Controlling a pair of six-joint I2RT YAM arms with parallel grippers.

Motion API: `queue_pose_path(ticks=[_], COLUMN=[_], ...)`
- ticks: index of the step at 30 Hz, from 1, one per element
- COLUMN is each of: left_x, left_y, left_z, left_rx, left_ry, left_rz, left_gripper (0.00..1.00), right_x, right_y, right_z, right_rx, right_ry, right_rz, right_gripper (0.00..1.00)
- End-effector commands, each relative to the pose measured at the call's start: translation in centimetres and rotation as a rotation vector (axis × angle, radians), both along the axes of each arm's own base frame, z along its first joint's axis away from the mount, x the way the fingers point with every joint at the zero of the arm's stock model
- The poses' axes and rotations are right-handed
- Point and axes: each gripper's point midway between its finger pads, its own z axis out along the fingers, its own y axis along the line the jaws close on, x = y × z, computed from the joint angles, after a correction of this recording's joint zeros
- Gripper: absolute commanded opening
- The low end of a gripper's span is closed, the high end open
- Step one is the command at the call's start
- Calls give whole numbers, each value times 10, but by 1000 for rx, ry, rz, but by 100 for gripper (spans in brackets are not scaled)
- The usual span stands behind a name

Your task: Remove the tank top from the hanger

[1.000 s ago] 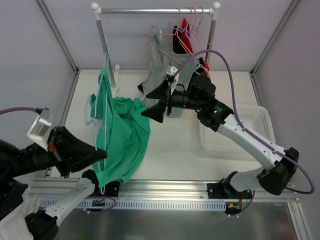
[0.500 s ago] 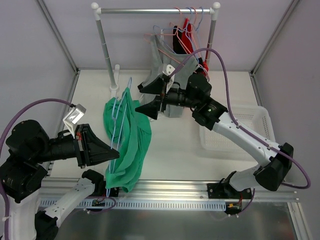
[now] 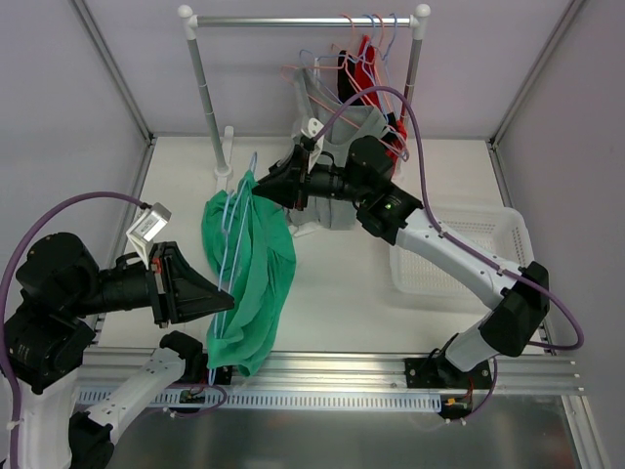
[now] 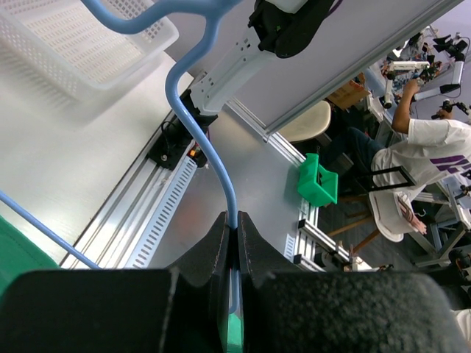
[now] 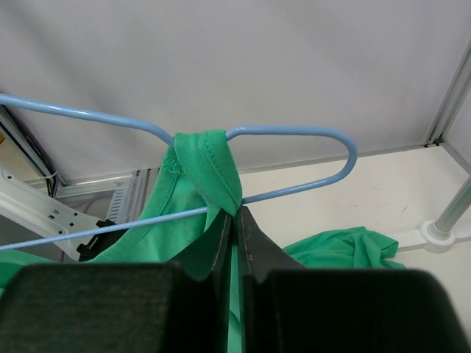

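Note:
A green tank top [image 3: 252, 269] hangs on a light blue hanger [image 3: 232, 220] held in the air at centre-left. My left gripper [image 3: 227, 303] is shut on the hanger's shoulder wire, at the lower end of the hanger. My right gripper [image 3: 264, 186] is at the hanger's upper end, its jaws shut on the green strap [image 5: 221, 180] where it wraps over the hanger's looped shoulder [image 5: 316, 158]. More green cloth [image 5: 342, 248] lies on the table below.
A clothes rail [image 3: 303, 20] at the back holds several hangers with grey [image 3: 337, 122], red and black garments. A white basket [image 3: 488, 249] sits at the right. The rail's post [image 3: 207, 93] stands close behind the hanger.
My right gripper has moved left onto the hanger's upper end and shut on the strap. The left gripper with the hanger swung rightward a second ago and has since stayed still.

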Motion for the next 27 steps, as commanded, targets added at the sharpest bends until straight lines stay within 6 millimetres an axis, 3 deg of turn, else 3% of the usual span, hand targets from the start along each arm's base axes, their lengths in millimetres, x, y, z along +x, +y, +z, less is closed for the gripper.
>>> queue_pose_path(ticks=[1,5,9,10,13,14,18,20,22,23,24,25,27], left_x=[-1,0,-2,-3,-4,-4,-11,-10,-2,1,5,10,23], left_y=[-4,-4,-6,-6,-7,-7,-3,-2,0,-1,-1,-3,-7], left_z=[11,6,-4,-5,-6,-4,21,34,57,65,82,90,99], left_rx=[-30,-24,-13,-13,-12,-13,-42,-51,-79,-92,-132,-151,-192], left_ry=[-45,-46,-25,-24,-20,-23,-106,-151,-241,-275,-358,-399,-475], left_rz=[-40,-44,-79,-86,-106,-106,-102,-86,-26,-15,-1,12,28], left_gripper=[0,0,0,0,0,0,0,0,0,0,0,0,0], right_x=[-9,18,74,80,104,109,134,136,123,114,106,87,66], right_y=[-5,-23,-62,-69,-79,-85,-86,-88,-91,-93,-93,-103,-112], right_z=[47,55,68,81,84,101,88,79,66,62,41,52,45], right_rx=[114,139,203,228,225,247,184,157,130,121,84,103,89], right_ry=[-97,-78,25,35,88,70,93,108,117,118,146,125,125], right_rz=[9,-171,-459,-475,-502,-517,-559,-556,-523,-503,-477,-460,-442], right_gripper=[1,0,0,0,0,0,1,0,0,0,0,0,0])
